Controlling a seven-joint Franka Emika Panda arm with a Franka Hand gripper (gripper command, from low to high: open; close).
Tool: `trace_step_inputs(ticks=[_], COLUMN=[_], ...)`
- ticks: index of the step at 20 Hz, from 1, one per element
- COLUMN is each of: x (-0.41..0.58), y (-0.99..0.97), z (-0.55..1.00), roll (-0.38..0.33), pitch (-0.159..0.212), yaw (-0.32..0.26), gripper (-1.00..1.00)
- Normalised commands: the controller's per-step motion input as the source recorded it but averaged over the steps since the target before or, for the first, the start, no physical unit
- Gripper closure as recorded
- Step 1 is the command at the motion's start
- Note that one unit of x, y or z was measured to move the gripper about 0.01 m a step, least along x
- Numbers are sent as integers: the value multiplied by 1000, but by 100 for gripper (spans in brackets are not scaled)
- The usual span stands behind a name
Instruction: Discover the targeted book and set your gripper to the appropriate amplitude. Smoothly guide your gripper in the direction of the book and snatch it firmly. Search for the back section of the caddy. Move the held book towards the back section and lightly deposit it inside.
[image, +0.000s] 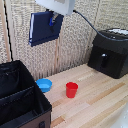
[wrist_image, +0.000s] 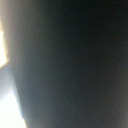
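Exterior view. I am holding the book (image: 42, 28) high in the upper left of the frame, well above the surface (image: 95, 97). The claw (image: 52, 21) is pinching it near its right edge, just under the white wrist plate (image: 59, 6), so the cover is hanging face-on to the camera and slightly tilted. I am reading the claw as closed on the book, since nothing else is supporting it up there. Carrying it this high looks sensible: it is clearing the soft walls of the caddy (image: 20, 100), which is sitting in the lower left of the frame. The divider (image: 17, 93) is splitting the caddy in two, and the back section (image: 14, 76) is the compartment beyond it, higher in the frame. The book is hanging roughly above and a little right of that section, so I judge the transport as under way and the lowering as not yet done.

A blue bowl (image: 44, 85) is resting just beside the caddy's right wall, a red cup (image: 72, 90) is standing near it toward centre, and a black appliance (image: 110, 52) is occupying the right edge. None is in the drop path.

Wrist view. The frame is almost wholly filled by a dark blurred face, presumably the book (wrist_image: 75, 65) held close against the lens. Only a pale strip is showing along the left edge. I cannot tell the fingers here.
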Motion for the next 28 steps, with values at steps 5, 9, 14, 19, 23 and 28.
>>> trace_step_inputs(ticks=[5,9,14,19,23,28], x=[21,45,63,117,139,174], y=[697,874,877,873,859,837], z=[332,234,250,301,338,345], roll=[24,0,0,0,0,10], pitch=[28,97,118,121,109,112], yaw=[-103,-22,-6,-1,-9,-15], gripper=[100,100,100,100,100,100])
